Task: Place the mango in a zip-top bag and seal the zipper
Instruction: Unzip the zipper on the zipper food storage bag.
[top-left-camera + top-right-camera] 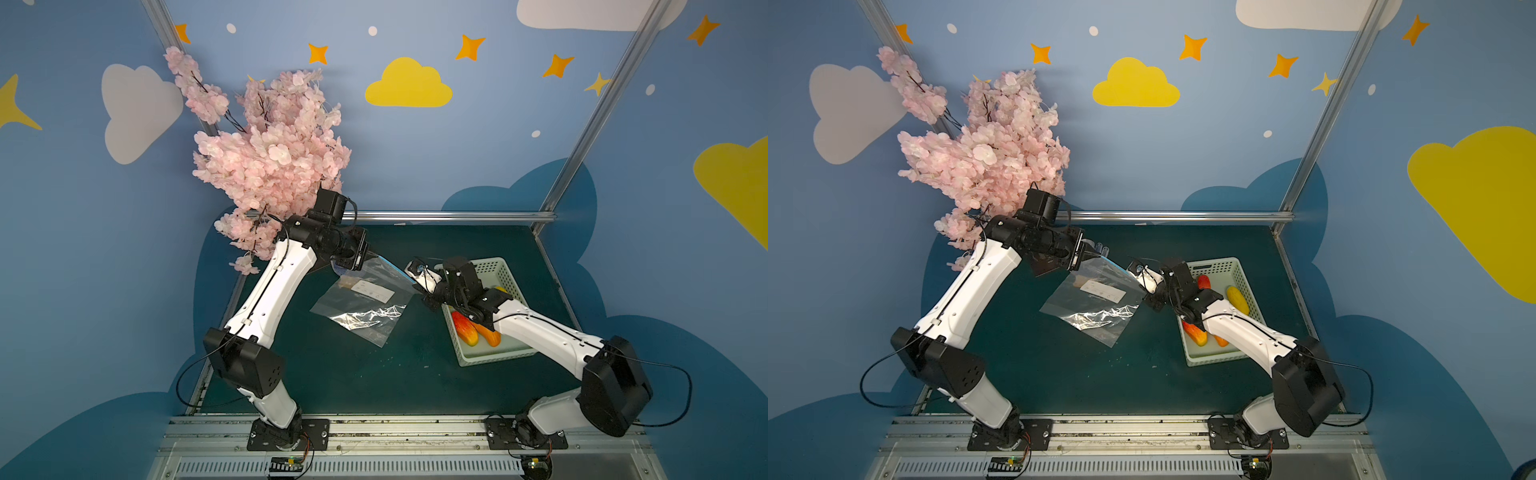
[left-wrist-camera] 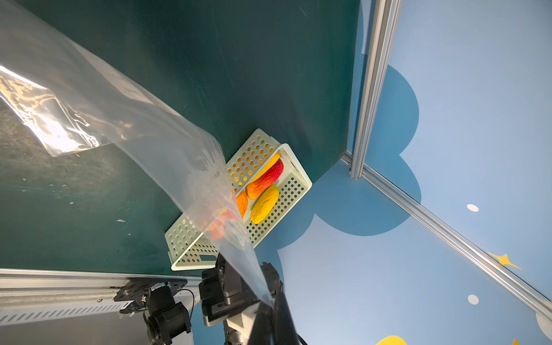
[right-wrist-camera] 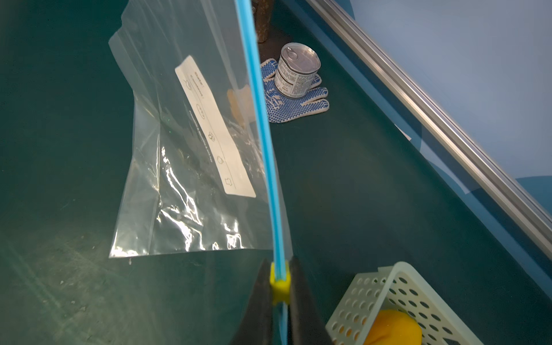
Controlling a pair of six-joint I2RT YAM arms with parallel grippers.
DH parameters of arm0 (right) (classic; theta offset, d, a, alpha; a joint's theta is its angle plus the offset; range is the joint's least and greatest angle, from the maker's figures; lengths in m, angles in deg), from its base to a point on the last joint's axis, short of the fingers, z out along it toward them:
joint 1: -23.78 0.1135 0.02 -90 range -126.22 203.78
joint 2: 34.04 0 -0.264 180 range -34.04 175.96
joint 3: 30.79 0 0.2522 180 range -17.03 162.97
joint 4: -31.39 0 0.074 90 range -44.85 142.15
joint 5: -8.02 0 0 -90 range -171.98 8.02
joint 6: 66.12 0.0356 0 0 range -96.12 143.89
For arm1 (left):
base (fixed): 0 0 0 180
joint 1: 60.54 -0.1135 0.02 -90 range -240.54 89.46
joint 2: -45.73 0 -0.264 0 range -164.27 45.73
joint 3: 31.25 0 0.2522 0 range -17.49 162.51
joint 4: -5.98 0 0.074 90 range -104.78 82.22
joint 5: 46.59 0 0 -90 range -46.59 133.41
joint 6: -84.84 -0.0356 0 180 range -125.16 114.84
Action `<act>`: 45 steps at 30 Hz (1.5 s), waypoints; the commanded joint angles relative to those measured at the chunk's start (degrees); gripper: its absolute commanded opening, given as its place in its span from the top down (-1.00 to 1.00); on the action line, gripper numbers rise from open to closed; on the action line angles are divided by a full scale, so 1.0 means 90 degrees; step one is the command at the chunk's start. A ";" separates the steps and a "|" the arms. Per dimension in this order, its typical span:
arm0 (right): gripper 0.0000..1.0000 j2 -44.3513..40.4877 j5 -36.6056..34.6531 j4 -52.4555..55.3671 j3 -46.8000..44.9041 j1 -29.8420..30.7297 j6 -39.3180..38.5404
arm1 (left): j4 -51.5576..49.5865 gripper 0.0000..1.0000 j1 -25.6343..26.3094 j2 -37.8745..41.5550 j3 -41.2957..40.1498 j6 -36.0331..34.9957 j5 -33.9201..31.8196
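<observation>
**A:** Where is the bag (image 1: 361, 303)?

**B:** Strung between both arms, with its lower part on the table (image 1: 332, 374). The left end effector (image 2: 270, 298) is clamped shut on one mouth corner. The right end effector (image 3: 280, 280) pinches the zipper's yellow slider at the other end, probably to run it along the zipper.

**A:** And the mangoes (image 2: 264, 203)?

**B:** They lie in the basket (image 1: 494, 358) under the right arm. The bag looks empty.

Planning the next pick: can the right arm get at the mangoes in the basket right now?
Probably not yet. The right gripper is shut on the zipper's slider, holding up that edge of the zip-top bag. The mangoes lie uncovered in the basket under that arm, so once it lets go, likely yes.
</observation>
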 commanded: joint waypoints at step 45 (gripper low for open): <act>1.00 -0.0399 0.0133 0.1266 -0.0733 -0.0587 0.0261 | -0.0053 0.94 -0.0132 -0.0225 0.0533 -0.0335 -0.0040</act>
